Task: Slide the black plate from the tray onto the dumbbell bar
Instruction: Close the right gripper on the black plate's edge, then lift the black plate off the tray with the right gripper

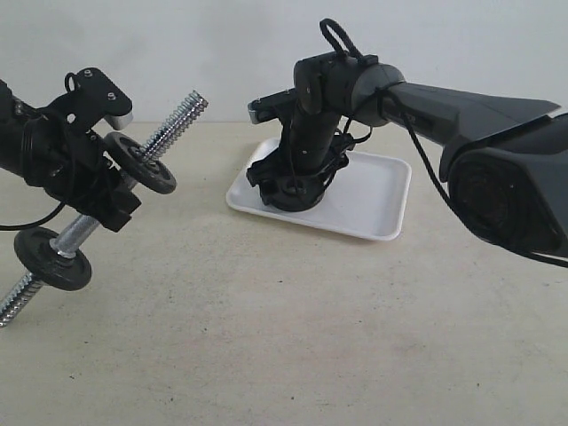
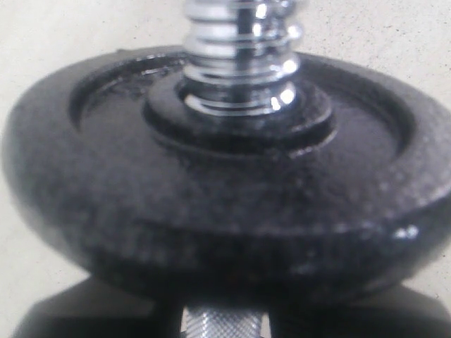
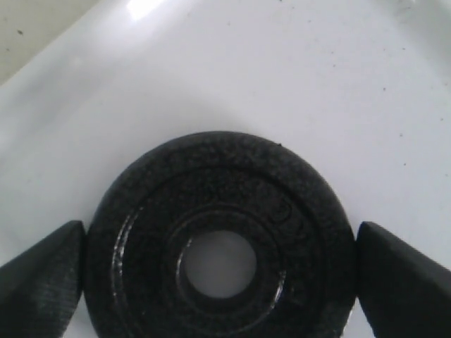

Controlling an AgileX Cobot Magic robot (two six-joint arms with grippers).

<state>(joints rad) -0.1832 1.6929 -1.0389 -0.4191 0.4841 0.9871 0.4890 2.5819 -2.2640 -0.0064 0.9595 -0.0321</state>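
My left gripper (image 1: 111,200) is shut on the knurled middle of the dumbbell bar (image 1: 173,124) and holds it tilted above the table, one threaded end raised toward the tray. Two dull dark discs (image 1: 140,162) (image 1: 53,257) sit on the bar either side of that grip. In the left wrist view, one disc (image 2: 225,197) fills the frame under the threaded end (image 2: 239,49). The black plate (image 3: 141,232) lies flat in the white tray (image 3: 282,84). My right gripper (image 3: 218,271) is down over it, with one finger (image 3: 42,274) and the other (image 3: 405,274) against opposite sides of its rim.
The tray (image 1: 373,200) sits at the back of the beige tabletop (image 1: 266,337), near the pale wall. The right arm (image 1: 461,115) reaches in from the right edge. In the exterior view the right gripper (image 1: 293,191) hides most of the plate.
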